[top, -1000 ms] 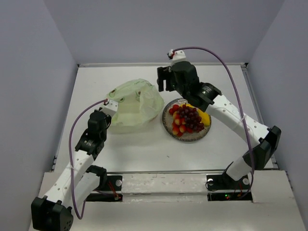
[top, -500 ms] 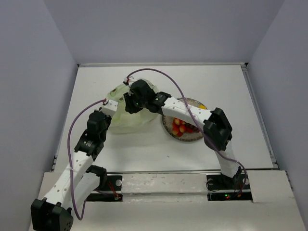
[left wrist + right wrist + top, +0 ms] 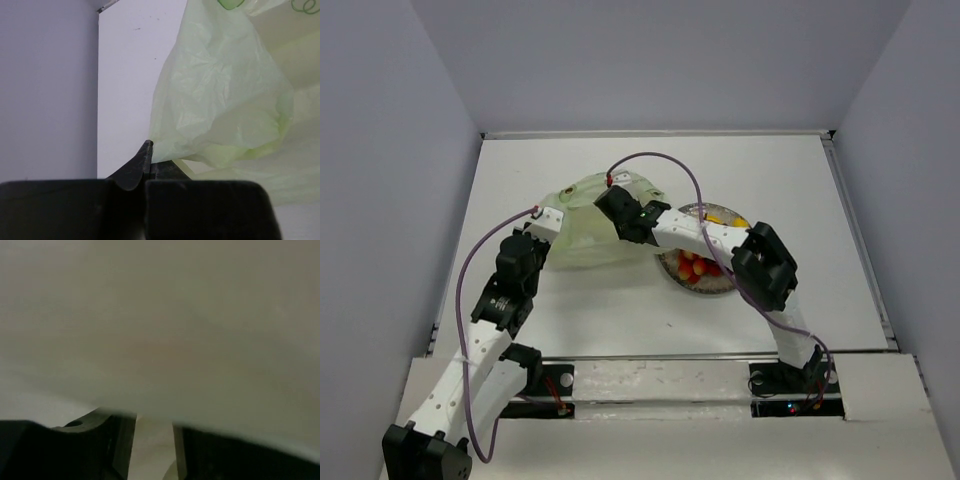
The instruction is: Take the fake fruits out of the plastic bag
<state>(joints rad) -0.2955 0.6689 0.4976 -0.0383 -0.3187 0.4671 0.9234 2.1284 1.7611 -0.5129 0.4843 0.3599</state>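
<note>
The pale yellow-green plastic bag (image 3: 582,232) lies left of the speckled plate (image 3: 712,285). My left gripper (image 3: 549,216) is shut on the bag's left edge; in the left wrist view the jaws (image 3: 149,150) pinch the film of the bag (image 3: 225,100). My right gripper (image 3: 609,204) is pushed into the bag from the right. In the right wrist view its fingers (image 3: 120,440) stand apart with only pale bag film around them. Small red fruits (image 3: 691,266) and a yellow fruit (image 3: 718,213) sit on the plate, partly hidden by my right arm. No fruit shows inside the bag.
My right forearm (image 3: 705,235) crosses over the plate. The table's back edge and grey walls enclose the area. White tabletop (image 3: 620,310) lies in front of the bag and plate.
My right arm swung from above the plate leftward and down into the bag, then shifted slightly right. The left gripper kept its hold on the bag's edge.
</note>
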